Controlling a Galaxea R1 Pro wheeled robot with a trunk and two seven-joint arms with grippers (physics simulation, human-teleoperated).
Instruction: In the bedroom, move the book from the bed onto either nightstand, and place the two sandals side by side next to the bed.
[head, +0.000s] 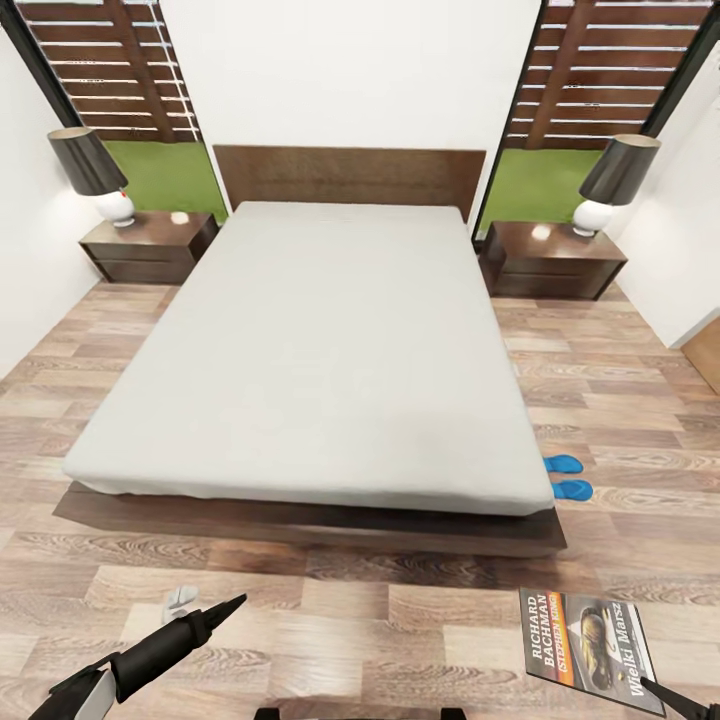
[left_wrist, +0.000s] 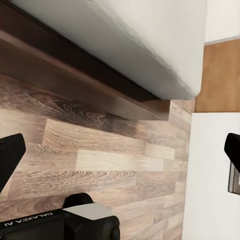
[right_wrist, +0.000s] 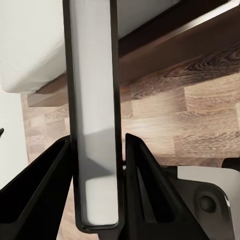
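Observation:
The book (head: 585, 650), dark with an orange band and white lettering, hangs over the floor just off the bed's foot, gripped at its corner by my right gripper (head: 648, 685). In the right wrist view the book (right_wrist: 95, 125) stands edge-on between both fingers (right_wrist: 50, 175). The pale grey bed (head: 310, 350) fills the middle. Two blue sandals (head: 563, 464) (head: 572, 490) lie close together on the floor by the bed's right side near its foot. My left gripper (head: 235, 602) hovers low over the floor before the bed's foot; its fingers (left_wrist: 10, 160) are spread wide and hold nothing.
A dark nightstand (head: 150, 245) with a lamp (head: 95, 170) stands left of the headboard, and another nightstand (head: 552, 258) with a lamp (head: 610, 180) stands to the right. A small pale object (head: 180, 597) lies on the floor by my left gripper. White walls flank both sides.

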